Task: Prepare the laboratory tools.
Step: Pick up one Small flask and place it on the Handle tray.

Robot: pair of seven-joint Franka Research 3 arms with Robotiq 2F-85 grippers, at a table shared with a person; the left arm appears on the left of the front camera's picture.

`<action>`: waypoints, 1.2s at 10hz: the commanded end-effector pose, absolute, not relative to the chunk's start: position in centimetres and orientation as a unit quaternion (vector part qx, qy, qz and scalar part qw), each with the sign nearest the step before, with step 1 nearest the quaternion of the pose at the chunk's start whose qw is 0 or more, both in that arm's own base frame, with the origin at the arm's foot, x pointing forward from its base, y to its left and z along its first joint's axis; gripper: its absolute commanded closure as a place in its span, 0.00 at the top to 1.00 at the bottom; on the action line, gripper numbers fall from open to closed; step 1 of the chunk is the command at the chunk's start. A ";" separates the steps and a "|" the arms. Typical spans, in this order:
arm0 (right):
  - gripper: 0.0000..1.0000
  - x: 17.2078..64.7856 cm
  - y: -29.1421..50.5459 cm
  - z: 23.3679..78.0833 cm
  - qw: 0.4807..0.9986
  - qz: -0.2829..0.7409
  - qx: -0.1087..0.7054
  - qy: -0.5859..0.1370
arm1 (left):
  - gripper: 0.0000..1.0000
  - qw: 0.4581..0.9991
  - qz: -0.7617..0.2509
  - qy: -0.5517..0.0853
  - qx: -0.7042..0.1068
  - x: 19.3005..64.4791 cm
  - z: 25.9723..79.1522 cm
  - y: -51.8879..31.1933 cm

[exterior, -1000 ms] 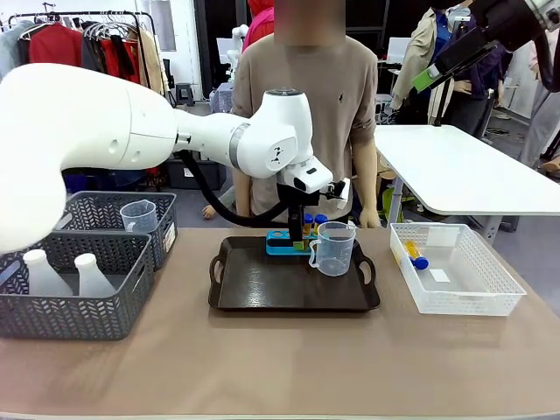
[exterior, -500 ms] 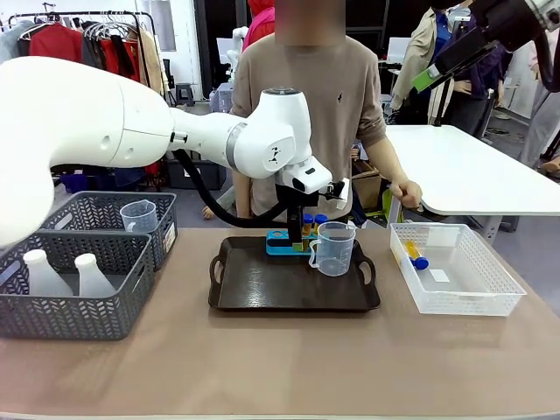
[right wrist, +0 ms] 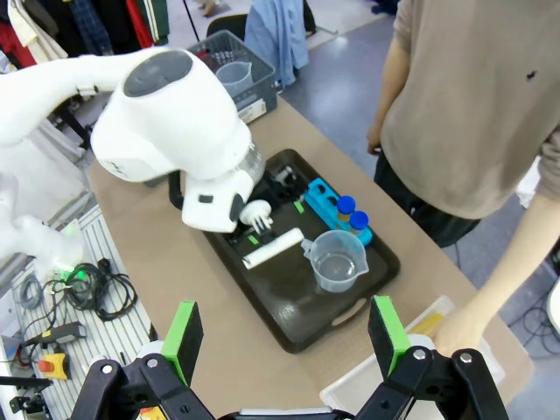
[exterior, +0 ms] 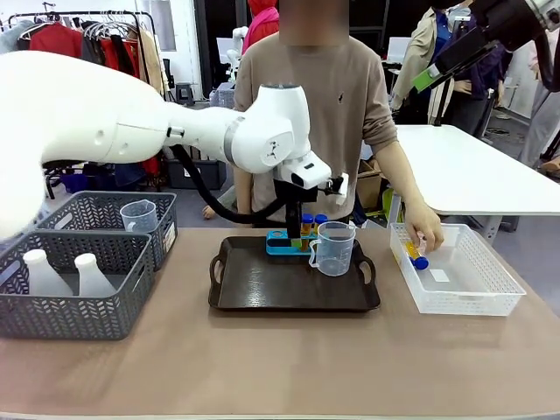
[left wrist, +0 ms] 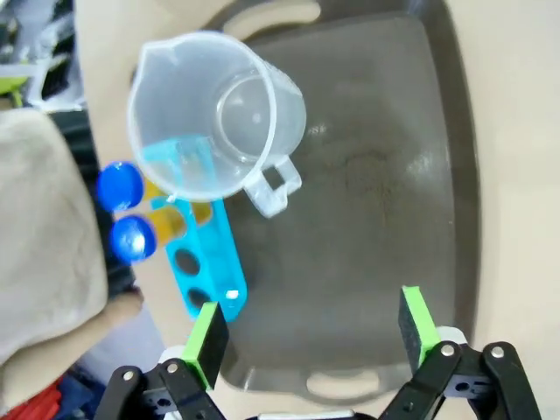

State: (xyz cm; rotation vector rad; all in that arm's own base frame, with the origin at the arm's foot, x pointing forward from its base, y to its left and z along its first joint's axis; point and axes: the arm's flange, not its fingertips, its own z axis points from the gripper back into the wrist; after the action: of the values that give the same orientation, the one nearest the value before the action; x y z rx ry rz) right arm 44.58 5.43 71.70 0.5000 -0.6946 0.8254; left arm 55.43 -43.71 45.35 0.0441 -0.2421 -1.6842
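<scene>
A clear handled measuring beaker (exterior: 332, 248) (left wrist: 219, 118) stands on the dark brown tray (exterior: 262, 289) (left wrist: 385, 175). Behind it, two yellow-orange tubes with blue caps (exterior: 312, 222) (left wrist: 122, 210) stand in the small blue rack (exterior: 282, 241) (left wrist: 206, 271). My left gripper (left wrist: 311, 328) hangs open above the tray, beside the rack, with nothing between its fingers. Another tube (exterior: 416, 255) lies in the white basket (exterior: 464, 297), and the person's hand (exterior: 426, 234) is on it. White bottles (exterior: 44, 273) stand in a grey basket at the left. High above the table, my right gripper (right wrist: 284, 337) is open and holds nothing.
Two grey baskets (exterior: 87, 315) stand at the table's left; the far one holds another clear beaker (exterior: 138, 215). The person stands behind the tray at the far edge. A white table (exterior: 472, 171) is at the back right. The near tabletop is bare.
The person's hand has swung from their side over the white table's edge and down into the white basket, onto the tube. My left arm has lifted slightly above the tray.
</scene>
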 end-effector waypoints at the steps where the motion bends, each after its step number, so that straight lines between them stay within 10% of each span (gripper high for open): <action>1: 1.00 44.5 5.6 71.8 0.825 0.390 0.239 -0.331 | 1.00 0.700 -0.704 -0.118 0.018 51.7 49.9 -39.1; 8: 1.00 44.5 5.6 71.8 0.825 0.390 0.239 -0.331 | 1.00 0.893 -0.391 -0.216 0.065 42.7 59.2 -22.2; 12: 1.00 44.5 5.6 71.8 0.825 0.390 0.239 -0.331 | 1.00 0.900 -0.381 -0.198 0.076 44.9 60.5 -18.7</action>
State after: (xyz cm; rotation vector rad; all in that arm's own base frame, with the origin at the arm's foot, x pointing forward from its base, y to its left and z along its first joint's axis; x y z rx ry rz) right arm 44.57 5.42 71.68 0.4994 -0.6941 0.8250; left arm 43.48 -16.55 61.16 0.1355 -0.4160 -0.7295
